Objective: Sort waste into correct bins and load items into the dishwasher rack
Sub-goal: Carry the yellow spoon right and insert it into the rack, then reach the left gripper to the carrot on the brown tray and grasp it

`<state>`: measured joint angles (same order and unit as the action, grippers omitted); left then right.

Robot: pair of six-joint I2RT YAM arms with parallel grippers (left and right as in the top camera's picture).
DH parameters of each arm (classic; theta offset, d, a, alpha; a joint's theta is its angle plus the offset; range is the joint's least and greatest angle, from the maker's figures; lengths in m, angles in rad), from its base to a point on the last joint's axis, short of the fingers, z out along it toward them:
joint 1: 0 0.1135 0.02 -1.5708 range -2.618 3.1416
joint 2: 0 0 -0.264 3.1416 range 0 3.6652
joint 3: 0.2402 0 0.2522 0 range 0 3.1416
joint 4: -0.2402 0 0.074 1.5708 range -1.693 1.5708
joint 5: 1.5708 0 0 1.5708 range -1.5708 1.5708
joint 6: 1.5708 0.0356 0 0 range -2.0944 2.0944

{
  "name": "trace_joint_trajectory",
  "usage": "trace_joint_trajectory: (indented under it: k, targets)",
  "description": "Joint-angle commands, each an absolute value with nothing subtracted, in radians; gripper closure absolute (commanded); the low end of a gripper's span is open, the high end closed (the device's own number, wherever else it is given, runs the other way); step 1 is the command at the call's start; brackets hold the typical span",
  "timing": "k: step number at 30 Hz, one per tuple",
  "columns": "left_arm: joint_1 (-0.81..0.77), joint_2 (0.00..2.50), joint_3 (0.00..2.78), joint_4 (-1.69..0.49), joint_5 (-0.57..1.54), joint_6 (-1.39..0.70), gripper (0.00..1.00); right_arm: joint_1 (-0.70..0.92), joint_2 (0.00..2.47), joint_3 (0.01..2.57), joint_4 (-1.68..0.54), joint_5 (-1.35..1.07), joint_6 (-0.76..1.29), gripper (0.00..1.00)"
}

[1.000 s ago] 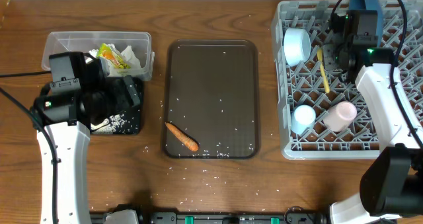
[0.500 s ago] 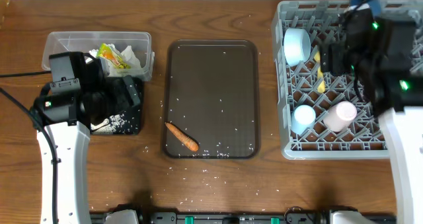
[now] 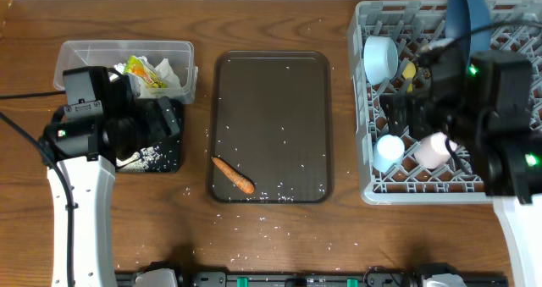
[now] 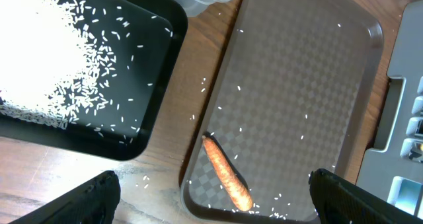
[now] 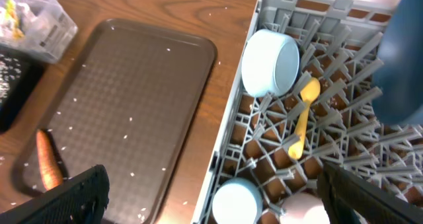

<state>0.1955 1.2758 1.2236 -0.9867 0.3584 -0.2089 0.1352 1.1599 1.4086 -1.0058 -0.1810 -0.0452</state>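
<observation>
The carrot (image 3: 233,175) lies in the brown tray's front left corner, with rice grains scattered round it. My left gripper (image 4: 215,197) is open and empty above the black tray. The clear tub (image 3: 127,67) holds the wrapper (image 3: 146,75) and white paper (image 3: 174,71). The black tray (image 4: 158,118) holds a rice pile (image 4: 46,59). The grey rack (image 3: 373,185) holds the dark blue bowl (image 3: 467,12), light blue bowl (image 3: 380,58), yellow spoon (image 5: 301,125), light blue cup (image 3: 389,151) and pink cup (image 3: 432,149). My right gripper (image 5: 215,204) is open and empty above the rack's left side.
The large brown serving tray (image 3: 271,126) lies between the bins and the rack. Loose rice grains dot the wooden table in front of it. My left arm covers most of the black tray in the overhead view.
My right arm has moved from the dark blue bowl at the rack's back toward the rack's middle and front. The bowl now stands uncovered. The left arm has not moved.
</observation>
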Motion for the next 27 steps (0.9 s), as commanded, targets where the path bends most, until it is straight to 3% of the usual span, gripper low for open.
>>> trace_joint_trajectory:
  k: [1, 12, 27]
  targets:
    - [0.2, 1.28, 1.228, -0.987, 0.346, -0.204, 0.06, 0.144, 1.099, 1.414, -1.021, -0.187, 0.001, 0.01]
    - [0.2, 1.28, 1.228, -0.987, 0.346, -0.204, 0.07, 0.144, 1.032, 1.414, -1.228, -0.055, 0.003, 0.01]
    - [0.2, 1.28, 1.228, -0.987, 0.347, -0.204, 0.07, 0.144, 1.041, 1.413, -1.242, -0.033, 0.003, 0.01]
